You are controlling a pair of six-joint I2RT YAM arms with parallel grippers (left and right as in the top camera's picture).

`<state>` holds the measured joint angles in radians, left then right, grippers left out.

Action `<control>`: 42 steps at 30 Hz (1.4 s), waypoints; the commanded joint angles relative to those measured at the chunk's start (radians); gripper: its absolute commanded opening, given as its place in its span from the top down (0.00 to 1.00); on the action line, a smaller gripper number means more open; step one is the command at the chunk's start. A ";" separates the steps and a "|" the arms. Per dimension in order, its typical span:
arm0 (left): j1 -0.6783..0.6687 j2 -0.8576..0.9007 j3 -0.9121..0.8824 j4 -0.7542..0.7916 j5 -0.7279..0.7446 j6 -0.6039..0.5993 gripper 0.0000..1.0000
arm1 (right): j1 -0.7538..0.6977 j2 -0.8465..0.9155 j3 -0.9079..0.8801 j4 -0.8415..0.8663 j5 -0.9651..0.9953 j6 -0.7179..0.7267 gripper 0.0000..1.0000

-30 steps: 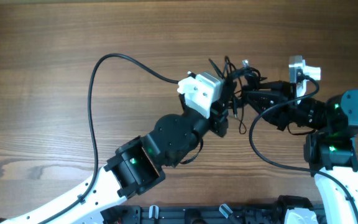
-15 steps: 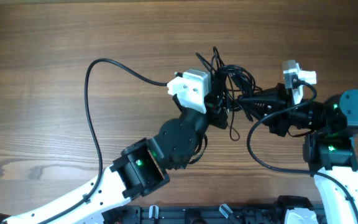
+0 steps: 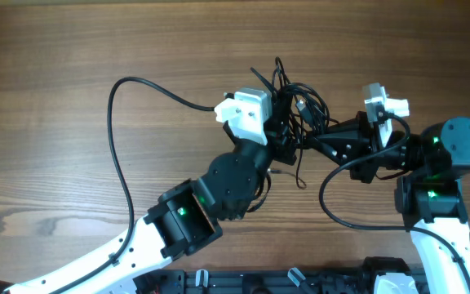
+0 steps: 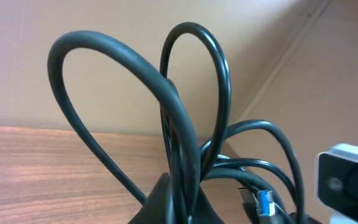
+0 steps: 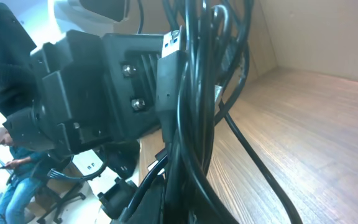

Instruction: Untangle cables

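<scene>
Table point(image 3: 55, 49): wood grain, matt, smooth. Cables point(image 4: 180, 118): black rubbery jacket, smooth, slight sheen. One plug point(image 5: 169, 68): matt black moulded plastic, blue plastic insert. My left gripper point(image 3: 288, 131): matt black plastic with a ribbed face and two bright metal screws point(image 5: 128, 70). My left wrist module point(image 3: 246, 114): white plastic, semi-gloss.
</scene>
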<state>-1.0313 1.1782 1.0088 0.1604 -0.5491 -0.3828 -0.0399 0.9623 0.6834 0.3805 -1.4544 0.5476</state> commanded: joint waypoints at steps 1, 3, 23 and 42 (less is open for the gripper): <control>0.075 0.007 0.026 -0.006 -0.155 -0.018 0.96 | 0.011 -0.011 -0.003 0.012 -0.168 -0.024 0.95; 0.075 0.026 0.026 -0.009 -0.152 -0.018 0.96 | 0.011 -0.018 -0.003 0.019 -0.168 -0.024 0.95; 0.076 0.066 0.026 -0.126 0.332 -0.018 0.96 | 0.011 -0.018 -0.003 0.083 -0.167 -0.021 0.95; 0.104 0.066 0.026 -0.219 0.454 0.053 0.96 | 0.010 -0.018 -0.003 0.098 -0.136 0.014 0.93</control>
<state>-0.9295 1.2266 1.0286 0.0216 -0.1535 -0.3946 -0.0406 0.9627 0.6754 0.4686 -1.5597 0.5480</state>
